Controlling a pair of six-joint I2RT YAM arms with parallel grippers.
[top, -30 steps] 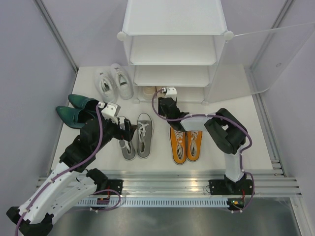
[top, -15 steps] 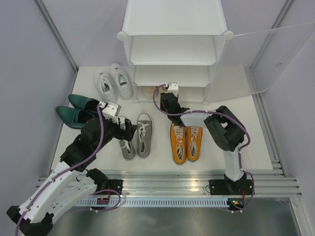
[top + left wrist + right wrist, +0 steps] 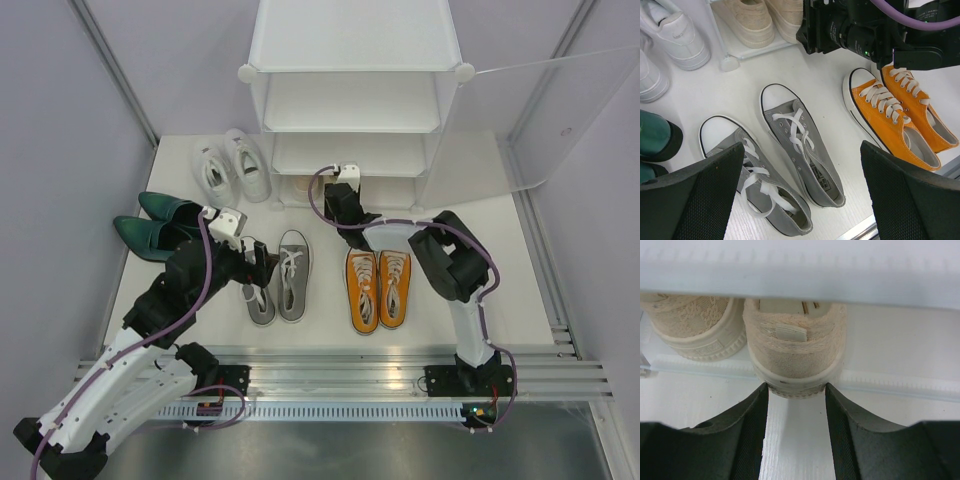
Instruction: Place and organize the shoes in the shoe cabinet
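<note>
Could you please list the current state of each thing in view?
cabinet, door open
cream shoes, inside it, heels outward
white sneakers, outside the cabinet
green shoes, outside the cabinet
grey shoes, outside the cabinet
orange shoes, outside the cabinet
left fingers, open, empty
right fingers, open, at one cream shoe's heel

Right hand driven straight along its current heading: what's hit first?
Heel of the cream shoe on the bottom shelf of the shoe cabinet, dead ahead of the right hand. Depth unclear; may already touch.
</note>
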